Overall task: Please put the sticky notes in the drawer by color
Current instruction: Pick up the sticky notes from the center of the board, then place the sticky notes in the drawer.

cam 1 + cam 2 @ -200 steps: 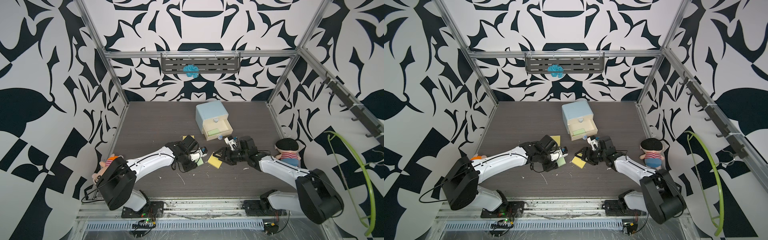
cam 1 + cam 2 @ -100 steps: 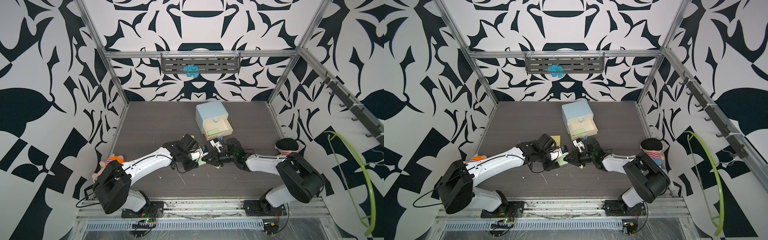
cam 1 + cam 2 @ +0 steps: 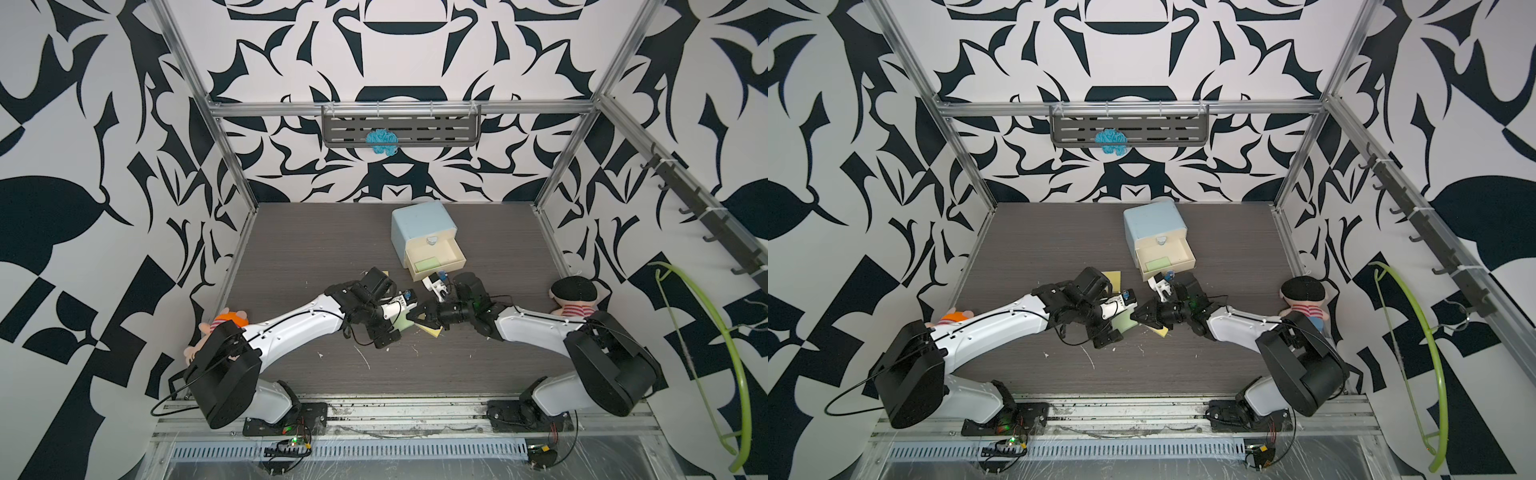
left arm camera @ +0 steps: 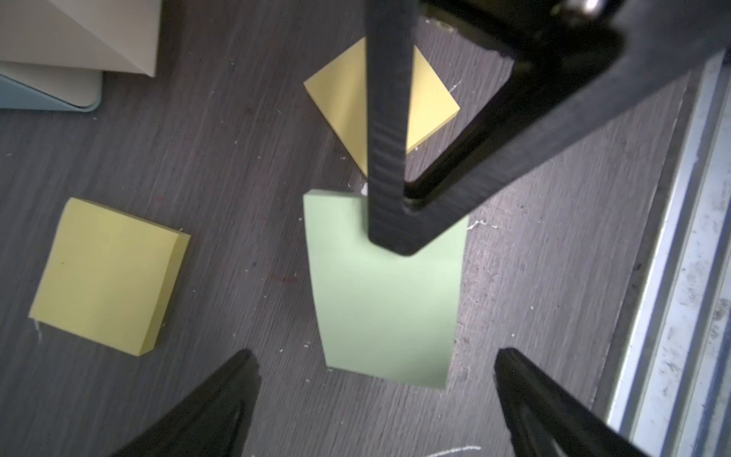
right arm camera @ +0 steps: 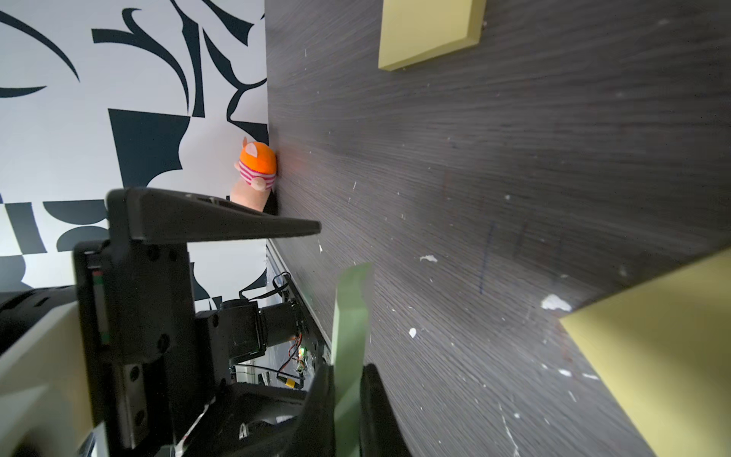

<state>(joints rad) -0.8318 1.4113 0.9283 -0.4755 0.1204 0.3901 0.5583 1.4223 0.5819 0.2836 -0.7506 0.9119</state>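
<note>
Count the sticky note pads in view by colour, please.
Light green: 2, green pad in the open drawer, second green pad in the right claw.
Yellow: 2, yellow pad and second yellow pad, on the table.
Pink: 0 in view.
Total: 4.

Top cam: drawer unit (image 3: 1154, 222) sits back-ctr, one drawer pulled out toward the arm bases, w/ a stowed green pad (image 3: 1158, 264) in it. I've got both arms meeting just in front: L gripper (image 3: 1119, 319) and R gripper (image 3: 1136, 316) tip to tip at a loose green pad (image 3: 1124, 326). Near yellow pad (image 3: 1161, 331) pokes out under R gripper. Far yellow pad (image 3: 1113, 277) is partly hidden behind L wrist. Striped plush (image 3: 1302, 299) is at the R-side wall.
</note>
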